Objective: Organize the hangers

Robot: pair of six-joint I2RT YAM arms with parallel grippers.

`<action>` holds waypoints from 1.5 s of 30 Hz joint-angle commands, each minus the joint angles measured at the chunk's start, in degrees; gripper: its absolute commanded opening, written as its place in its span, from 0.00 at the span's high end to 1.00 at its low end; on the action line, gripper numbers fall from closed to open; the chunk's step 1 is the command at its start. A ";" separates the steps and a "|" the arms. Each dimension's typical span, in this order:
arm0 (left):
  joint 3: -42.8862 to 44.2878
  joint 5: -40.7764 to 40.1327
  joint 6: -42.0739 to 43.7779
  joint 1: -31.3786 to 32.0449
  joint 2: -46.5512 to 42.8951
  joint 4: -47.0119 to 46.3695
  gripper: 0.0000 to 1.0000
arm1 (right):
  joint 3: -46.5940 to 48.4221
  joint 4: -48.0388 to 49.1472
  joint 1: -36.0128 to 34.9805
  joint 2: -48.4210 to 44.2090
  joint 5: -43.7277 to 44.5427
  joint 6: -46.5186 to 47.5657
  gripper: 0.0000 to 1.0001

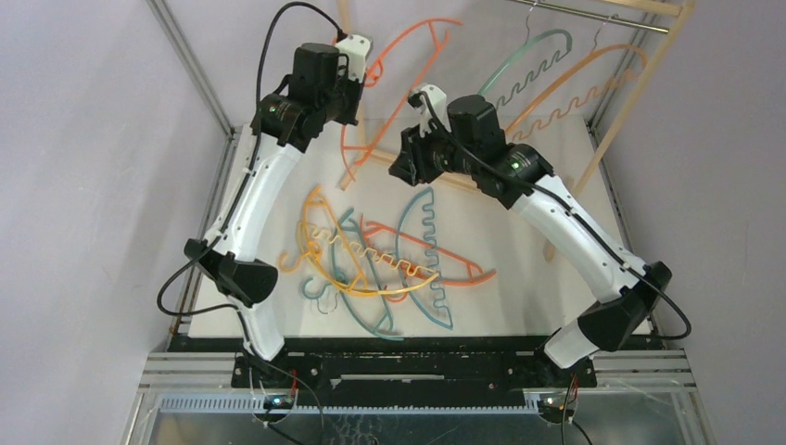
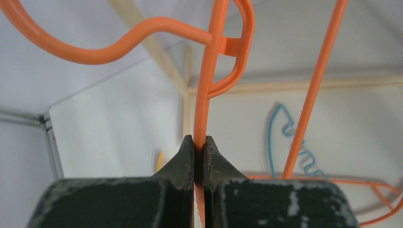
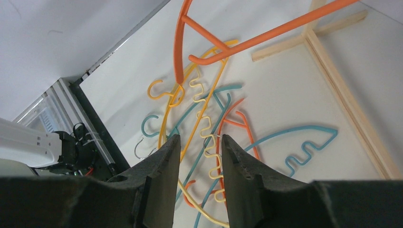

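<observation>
The rack (image 1: 641, 93) is standing at the far-right corner, with loose hangers (image 1: 371, 252) lying mid-bench. Near the far edge, the left gripper (image 2: 199, 142) is clamping an orange hanger (image 2: 206, 95) aloft; its hook likely needs steering onto the rack. The right gripper (image 3: 200, 140) is gaping, empty.

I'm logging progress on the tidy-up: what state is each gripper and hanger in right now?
left gripper, shut on the orange hanger.
orange hanger, held up in the air.
right gripper, open, empty.
pile of hangers, tangled, lying on the table.
teal hanger, hanging on the rack rod.
second orange hanger, hanging beside it.
</observation>
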State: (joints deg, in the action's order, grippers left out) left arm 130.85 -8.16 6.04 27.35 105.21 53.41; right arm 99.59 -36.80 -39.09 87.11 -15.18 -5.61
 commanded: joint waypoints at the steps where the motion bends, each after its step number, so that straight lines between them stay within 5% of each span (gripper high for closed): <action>1: 3.20 6.98 0.32 0.01 -2.86 -9.97 1.00 | 5.03 2.33 0.77 3.26 -1.16 -1.56 0.56; 31: -9.72 16.28 -11.05 3.48 -14.53 -14.40 1.00 | 8.80 8.76 3.18 12.97 -3.14 -4.50 0.60; 45: -16.49 6.56 -9.83 3.18 -16.27 -15.94 1.00 | 9.76 3.49 -1.03 7.87 -2.68 -2.87 0.53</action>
State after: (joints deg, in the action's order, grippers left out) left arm 114.30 -0.21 -1.98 30.20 91.90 39.97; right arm 106.69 -33.15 -38.30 98.76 -20.82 -10.15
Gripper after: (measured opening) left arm 0.037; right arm 0.460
